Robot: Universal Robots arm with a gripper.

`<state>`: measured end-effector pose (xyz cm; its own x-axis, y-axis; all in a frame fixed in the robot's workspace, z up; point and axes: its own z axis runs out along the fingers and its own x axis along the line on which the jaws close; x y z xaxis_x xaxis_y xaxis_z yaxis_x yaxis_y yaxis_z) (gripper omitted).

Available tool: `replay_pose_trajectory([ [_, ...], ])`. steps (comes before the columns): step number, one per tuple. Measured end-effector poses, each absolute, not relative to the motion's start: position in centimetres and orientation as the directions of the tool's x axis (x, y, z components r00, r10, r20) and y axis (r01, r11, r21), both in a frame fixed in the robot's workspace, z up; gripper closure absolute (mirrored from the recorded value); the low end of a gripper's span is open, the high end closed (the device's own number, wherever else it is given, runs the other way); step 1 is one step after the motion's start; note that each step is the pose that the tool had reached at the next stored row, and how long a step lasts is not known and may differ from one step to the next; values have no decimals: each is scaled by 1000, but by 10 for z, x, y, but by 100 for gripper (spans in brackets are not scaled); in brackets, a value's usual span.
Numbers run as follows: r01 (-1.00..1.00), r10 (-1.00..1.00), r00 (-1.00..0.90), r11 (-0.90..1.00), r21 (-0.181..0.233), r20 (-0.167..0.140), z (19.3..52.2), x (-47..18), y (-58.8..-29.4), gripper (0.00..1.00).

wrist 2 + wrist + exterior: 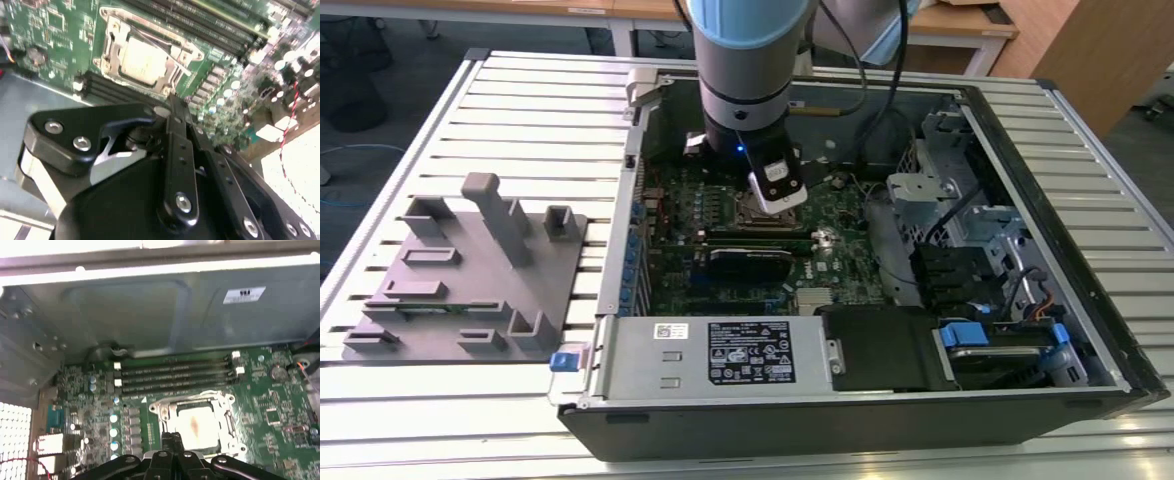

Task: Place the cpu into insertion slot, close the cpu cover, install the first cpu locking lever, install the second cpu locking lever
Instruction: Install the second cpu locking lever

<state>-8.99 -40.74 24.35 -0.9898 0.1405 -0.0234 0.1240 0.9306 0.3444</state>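
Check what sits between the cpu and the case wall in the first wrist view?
In the first wrist view, the cover frames the cpu; beyond it, long black memory slots run across the green board up to the case wall.

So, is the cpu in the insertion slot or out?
In: the cpu lies flat inside the insertion slot, framed by the cpu cover.

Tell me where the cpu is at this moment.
The cpu sits in the insertion slot on the green motherboard, beside the long memory slots in the first wrist view, directly ahead of the hand.
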Motion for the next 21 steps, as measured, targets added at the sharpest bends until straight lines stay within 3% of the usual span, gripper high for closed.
replay_pose_trajectory([
  [8,124,141,-990,932,339,-24,244,-90,-407,90],
  [21,125,138,-990,963,240,-39,244,-89,-407,90],
])
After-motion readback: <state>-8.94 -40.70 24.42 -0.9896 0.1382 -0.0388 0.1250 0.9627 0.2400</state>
